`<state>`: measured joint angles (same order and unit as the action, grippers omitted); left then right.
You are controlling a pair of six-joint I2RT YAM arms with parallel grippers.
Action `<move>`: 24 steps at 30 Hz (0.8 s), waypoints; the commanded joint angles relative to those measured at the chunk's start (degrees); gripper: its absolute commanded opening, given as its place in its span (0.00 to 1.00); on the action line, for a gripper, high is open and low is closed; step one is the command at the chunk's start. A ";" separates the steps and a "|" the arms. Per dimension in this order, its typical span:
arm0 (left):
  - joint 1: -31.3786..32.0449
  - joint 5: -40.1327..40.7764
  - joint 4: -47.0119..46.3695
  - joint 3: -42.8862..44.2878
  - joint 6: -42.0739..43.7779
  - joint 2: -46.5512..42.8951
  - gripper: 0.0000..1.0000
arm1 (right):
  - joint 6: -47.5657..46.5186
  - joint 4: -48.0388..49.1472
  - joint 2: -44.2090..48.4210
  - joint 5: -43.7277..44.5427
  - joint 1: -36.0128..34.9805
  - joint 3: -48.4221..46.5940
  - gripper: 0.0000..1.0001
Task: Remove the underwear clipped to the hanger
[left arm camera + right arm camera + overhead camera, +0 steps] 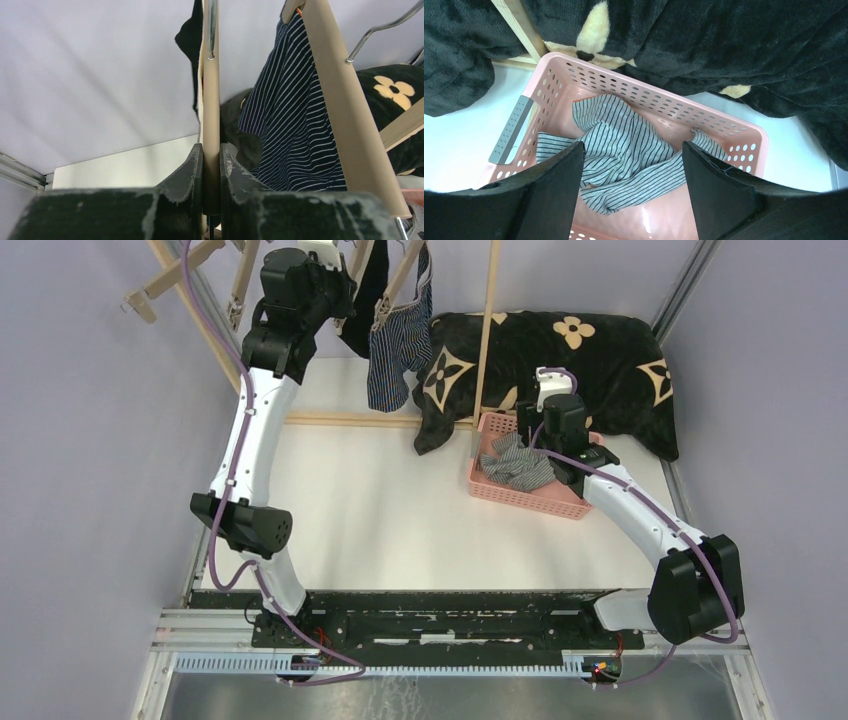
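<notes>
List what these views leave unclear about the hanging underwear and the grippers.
Top view: the left gripper is hidden by its own wrist; the hangers are cut off by the upper edge.
Left wrist view: the wooden hanger arm hides most of the black shorts and their clip.
Right wrist view: the right gripper covers part of the grey striped shorts.

L arm (pixel 250 430), white w/ black joints, stretches up and away from its base, well left of the pink perforated plastic basket (pixel 520 498). L gripper (pixel 211 150) is pinched tight on a pale wooden clip strip (pixel 211 100), black fingers (pixel 185 170) pressing both its sides. R arm (pixel 625 498) bends in from the basket's right. R gripper (pixel 633 150) hangs just above the basket, pointing forward and slightly down, jaws spread wide.
</notes>
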<state>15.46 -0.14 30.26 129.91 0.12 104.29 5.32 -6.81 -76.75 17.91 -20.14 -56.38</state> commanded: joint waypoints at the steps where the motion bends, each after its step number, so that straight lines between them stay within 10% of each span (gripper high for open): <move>1: -0.13 0.03 -4.74 -0.08 1.33 -3.21 0.03 | 0.10 3.12 1.06 -0.68 0.01 0.02 0.79; 24: -0.04 3.08 -15.65 -4.87 -0.62 -7.59 0.03 | -0.09 3.97 -1.91 -2.31 -0.07 -0.41 0.78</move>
<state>15.46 0.75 23.62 127.39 0.01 103.55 5.15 -5.87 -78.83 16.45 -20.14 -56.38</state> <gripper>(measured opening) 0.174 0.776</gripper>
